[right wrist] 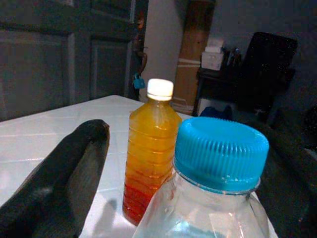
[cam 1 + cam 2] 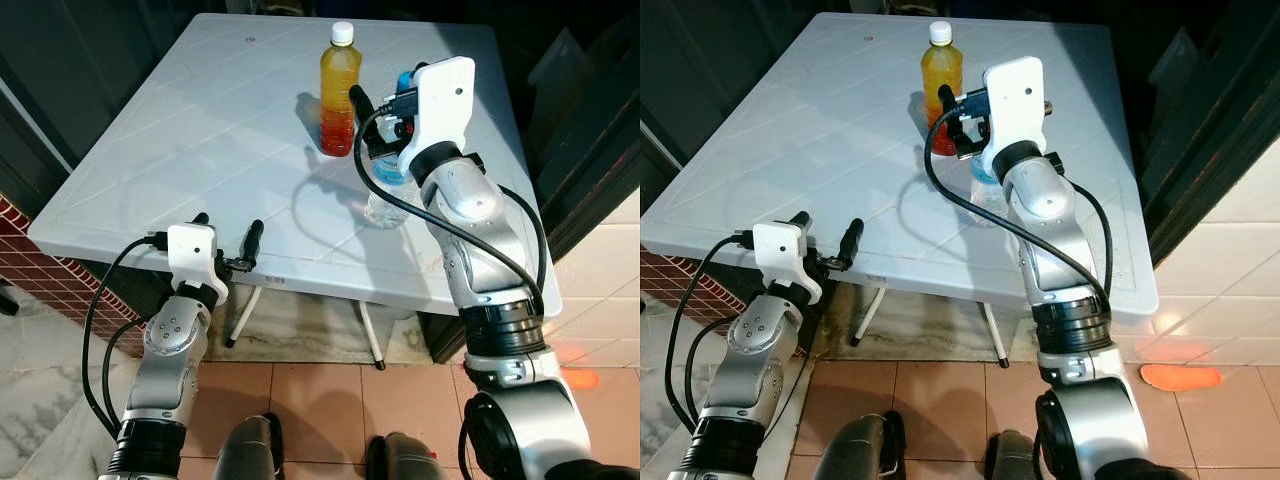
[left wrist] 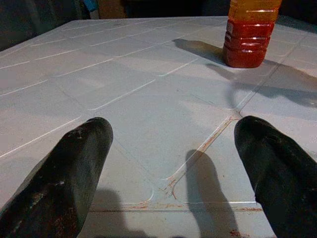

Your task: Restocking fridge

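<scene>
At the left, a red-brown tiled wall part (image 2: 22, 250) is seen under the table (image 2: 180, 140) corner, and beside it a pale marble-like floor strip. The left tool (image 2: 228, 238) is held at the near table edge, low and just above the white surface, with its two black fingers (image 3: 69, 173) well apart and nothing between them. The table is white plastic with moulded diagonal lines; some rusty dirt is seen in the grooves near the edge. Under it thin white legs (image 2: 243, 315) and a floor of pinkish tiles (image 2: 310, 400) are visible.

Toward the middle of the far part, an orange drink bottle (image 2: 338, 95) with white cap is standing upright. Just beside it, at the right, a clear water bottle (image 1: 218, 198) with blue cap is standing, and the right tool (image 2: 385, 110) is placed around its upper part; the fingers are on each side of it, but it cannot be told if they press it. In the head views this bottle is mostly hidden by the right wrist and black cable (image 2: 400, 195).

The room behind is dark; a door (image 1: 74, 54) and cardboard box (image 1: 195, 54) are faintly made out. At the right, an orange object (image 2: 1180, 377) lies on the floor, unclear.
</scene>
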`<state>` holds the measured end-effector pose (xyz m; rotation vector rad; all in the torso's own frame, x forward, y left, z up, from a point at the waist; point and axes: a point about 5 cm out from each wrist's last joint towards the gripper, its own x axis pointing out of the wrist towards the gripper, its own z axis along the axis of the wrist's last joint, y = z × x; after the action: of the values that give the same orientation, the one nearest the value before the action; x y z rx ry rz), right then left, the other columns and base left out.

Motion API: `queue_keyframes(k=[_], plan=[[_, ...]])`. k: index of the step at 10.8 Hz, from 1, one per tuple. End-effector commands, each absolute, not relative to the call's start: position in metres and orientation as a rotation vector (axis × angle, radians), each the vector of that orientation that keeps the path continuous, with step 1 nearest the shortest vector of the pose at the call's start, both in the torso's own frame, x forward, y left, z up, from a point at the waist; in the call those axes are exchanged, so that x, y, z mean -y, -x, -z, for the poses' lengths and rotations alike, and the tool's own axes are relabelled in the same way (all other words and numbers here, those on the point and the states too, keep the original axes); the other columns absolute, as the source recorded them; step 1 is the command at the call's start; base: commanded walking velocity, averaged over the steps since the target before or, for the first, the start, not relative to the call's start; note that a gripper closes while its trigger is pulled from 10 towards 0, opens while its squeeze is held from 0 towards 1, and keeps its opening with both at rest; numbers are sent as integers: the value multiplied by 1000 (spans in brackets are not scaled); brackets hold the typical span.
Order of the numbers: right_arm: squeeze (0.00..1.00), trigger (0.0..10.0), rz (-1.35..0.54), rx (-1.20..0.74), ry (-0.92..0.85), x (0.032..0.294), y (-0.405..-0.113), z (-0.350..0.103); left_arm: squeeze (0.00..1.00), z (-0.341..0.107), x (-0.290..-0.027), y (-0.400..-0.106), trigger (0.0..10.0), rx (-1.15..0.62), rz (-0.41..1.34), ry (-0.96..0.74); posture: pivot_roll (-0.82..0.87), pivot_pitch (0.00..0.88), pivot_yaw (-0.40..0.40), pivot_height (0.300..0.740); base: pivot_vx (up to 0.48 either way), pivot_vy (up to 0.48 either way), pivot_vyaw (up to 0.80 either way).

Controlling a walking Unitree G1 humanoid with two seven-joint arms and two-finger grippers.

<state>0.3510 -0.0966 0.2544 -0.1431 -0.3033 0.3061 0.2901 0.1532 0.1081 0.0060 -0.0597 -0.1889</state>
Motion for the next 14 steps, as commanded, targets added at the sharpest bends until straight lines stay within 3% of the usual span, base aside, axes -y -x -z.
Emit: queue_keyframes(k=[1,2,11,14], plan=[[0,10000,-327,331,143,92,-351,-262,0,-107,-156,-289,10000,48,188,-16,-22,81,66,740,0,0,0],[0,275,-334,338,136,90,-351,-263,0,-106,-155,-289,10000,47,188,-16,-22,81,65,740,0,0,0],[0,0,-348,307,111,95,-354,-259,0,-103,-153,-292,10000,25,192,-29,-28,69,65,740,0,0,0],[0,0,-462,318,175,99,-353,-266,0,-103,-154,-297,10000,6,205,-37,-25,70,80,740,0,0,0]])
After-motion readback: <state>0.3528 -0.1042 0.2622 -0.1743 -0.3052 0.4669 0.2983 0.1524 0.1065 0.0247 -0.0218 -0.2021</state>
